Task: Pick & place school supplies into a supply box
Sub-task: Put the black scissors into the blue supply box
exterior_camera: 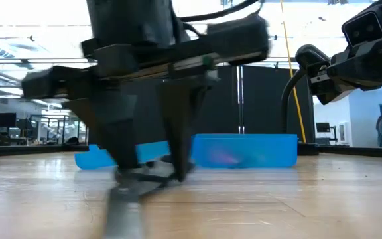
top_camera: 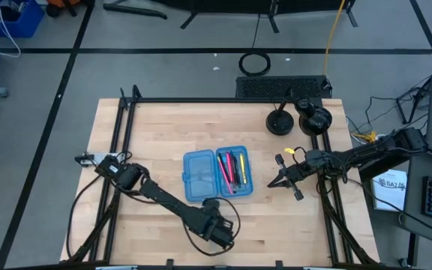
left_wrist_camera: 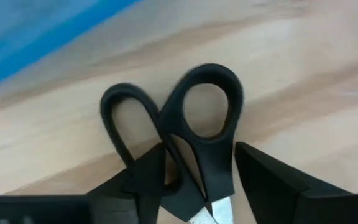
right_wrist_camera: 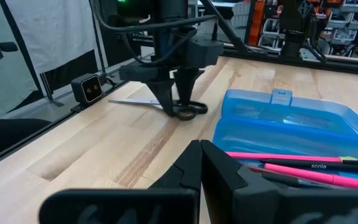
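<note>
Left gripper (top_camera: 213, 204): stood low at the table's front edge, at about 6 o'clock from the supply box (top_camera: 217, 174). Its fingers (left_wrist_camera: 143, 180) were spread, one on either side of the scissors (left_wrist_camera: 194, 146) just below the handles; whether they pinched yet could not be told.

Scissors: lay flat on the wood just in front of the box. Two black loop handles pointed toward the box and the silver blades ran away from it toward the table's front edge, as the right wrist view showed.

Supply box: translucent blue hinged case, open flat near table centre, two rounded rectangular halves side by side. The left half looked empty. The right half held pens (top_camera: 233, 171), pink-red, yellow and dark, long axes running 12 to 6 o'clock.

Writing: the word "scola" on one black pen (right_wrist_camera: 303, 166).

Right gripper (top_camera: 286, 179): hung at 3 o'clock from the box, fingers closed together, holding nothing.
</note>
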